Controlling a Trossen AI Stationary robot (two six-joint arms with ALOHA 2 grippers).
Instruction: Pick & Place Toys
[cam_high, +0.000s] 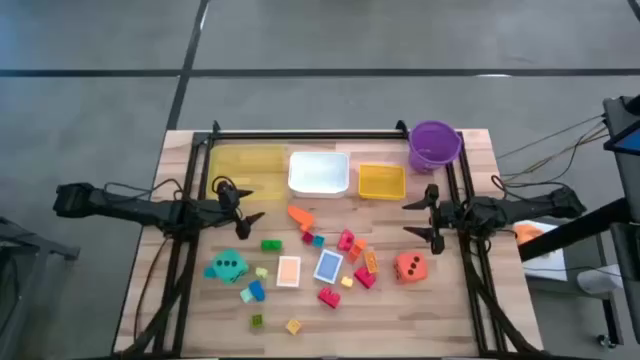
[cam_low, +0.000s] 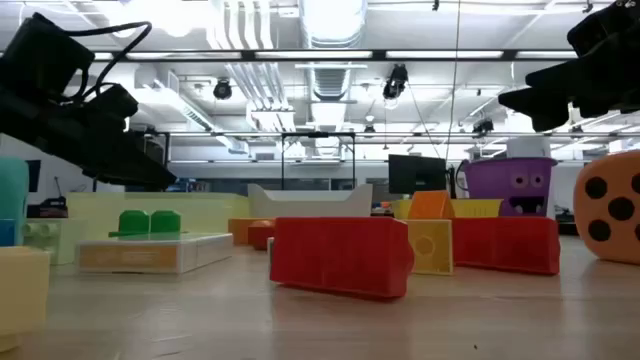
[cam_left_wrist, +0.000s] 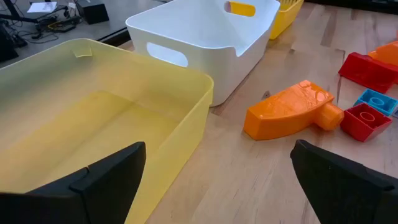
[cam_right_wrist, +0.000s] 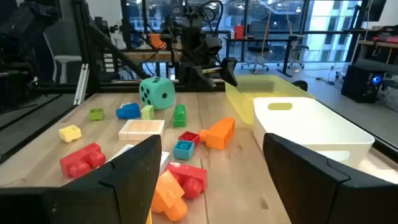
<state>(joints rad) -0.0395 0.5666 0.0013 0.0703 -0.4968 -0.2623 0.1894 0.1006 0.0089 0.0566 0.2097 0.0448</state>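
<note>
Black and spread wide, the left gripper hangs empty beside the pale yellow tray, its fingers framing that tray's near wall and an orange block lying on the wood just past it. Across the table the right gripper is also parted with nothing between its fingers, and sits below the small yellow tray, near the orange die. As far as these views show, the job has barely begun: the pale yellow tray looks bare inside, the white tray and small yellow tray show nothing in them from above, and the toys lie scattered mid-table. These include the teal die, a green block, an orange card, a blue card, a red block and a cluster of small pieces between the cards and the orange die. So nearly everything seems left to move. The purple bucket stands at the far right corner; its inside is dark and I cannot tell whether it holds anything. In the low view the red block fills the foreground and hides much of the table behind it, and both arms are cut off at the frame's upper corners.
</note>
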